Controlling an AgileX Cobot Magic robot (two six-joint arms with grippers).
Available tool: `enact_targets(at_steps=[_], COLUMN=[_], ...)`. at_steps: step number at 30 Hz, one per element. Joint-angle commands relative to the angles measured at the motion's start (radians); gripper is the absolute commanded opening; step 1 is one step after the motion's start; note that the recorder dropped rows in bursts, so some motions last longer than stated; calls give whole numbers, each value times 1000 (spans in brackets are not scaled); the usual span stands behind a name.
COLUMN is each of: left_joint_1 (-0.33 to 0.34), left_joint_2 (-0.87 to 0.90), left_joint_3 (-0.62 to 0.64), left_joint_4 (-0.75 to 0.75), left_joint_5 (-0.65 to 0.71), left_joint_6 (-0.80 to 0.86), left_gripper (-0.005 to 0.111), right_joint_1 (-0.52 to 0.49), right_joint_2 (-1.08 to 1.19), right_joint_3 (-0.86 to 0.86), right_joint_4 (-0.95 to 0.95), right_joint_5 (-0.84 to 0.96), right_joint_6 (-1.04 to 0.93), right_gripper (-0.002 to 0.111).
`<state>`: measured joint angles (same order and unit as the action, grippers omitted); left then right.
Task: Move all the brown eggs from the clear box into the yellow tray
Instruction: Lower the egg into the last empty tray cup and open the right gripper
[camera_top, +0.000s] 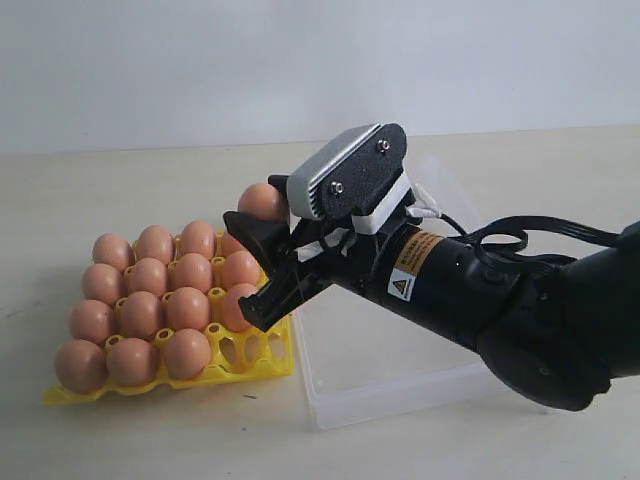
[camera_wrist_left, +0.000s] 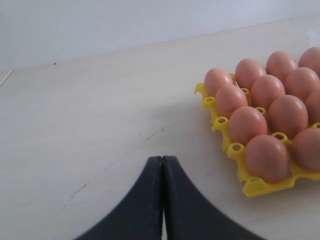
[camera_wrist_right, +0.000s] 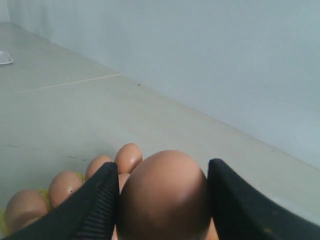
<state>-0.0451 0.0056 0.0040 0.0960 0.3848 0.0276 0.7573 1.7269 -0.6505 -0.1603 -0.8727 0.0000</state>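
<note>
One brown egg (camera_top: 263, 201) is clamped in the jaws of my right gripper (camera_wrist_right: 161, 172), above the yellow tray (camera_top: 243, 352) of eggs and beside the clear box (camera_top: 400, 388). My left gripper (camera_wrist_left: 162, 167) has its jaws pressed together over the table (camera_wrist_left: 85, 120), near the tray.

Pale table (camera_wrist_left: 75, 125) (faintly scuffed), white wall (camera_wrist_left: 100, 25)

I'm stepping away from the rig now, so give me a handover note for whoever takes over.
Left gripper: shut, empty, near the yellow tray.
Right gripper: shut on a brown egg above the tray.
Done: fifteen eggs sit in the tray; the clear box shows none where visible.
Left: set the held egg in the one empty cup, at the tray's corner nearest the box.
</note>
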Motion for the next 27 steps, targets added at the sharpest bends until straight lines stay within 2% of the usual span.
enact_targets(at_steps=[1, 5, 17, 19, 24, 27], left_joint_1=[-5, -5, -5, -5, -5, -5], left_joint_2=[-6, -6, -6, -6, -6, -6], left_joint_3=[-4, -4, -4, -4, -4, -4], left_joint_4=[-1, -1, -1, -1, -1, -1], left_joint_5=[-6, -6, -6, -6, -6, -6], left_joint_6=[-5, -5, -5, -5, -5, -5], left_gripper=[0, 0, 0, 0, 0, 0], right_joint_1=[-3, -3, -3, -3, -3, -3], right_joint_2=[28, 78, 207, 207, 207, 207], right_joint_3=[5, 5, -6, -36, -187, -240], right_joint_4=[-65, -134, -136, -161, -308, -382], right_joint_5=[-31, -11, 2, 68, 414, 502], right_joint_6=[-7, -7, -69, -49, 94, 172], right_gripper=[0, 0, 0, 0, 0, 0])
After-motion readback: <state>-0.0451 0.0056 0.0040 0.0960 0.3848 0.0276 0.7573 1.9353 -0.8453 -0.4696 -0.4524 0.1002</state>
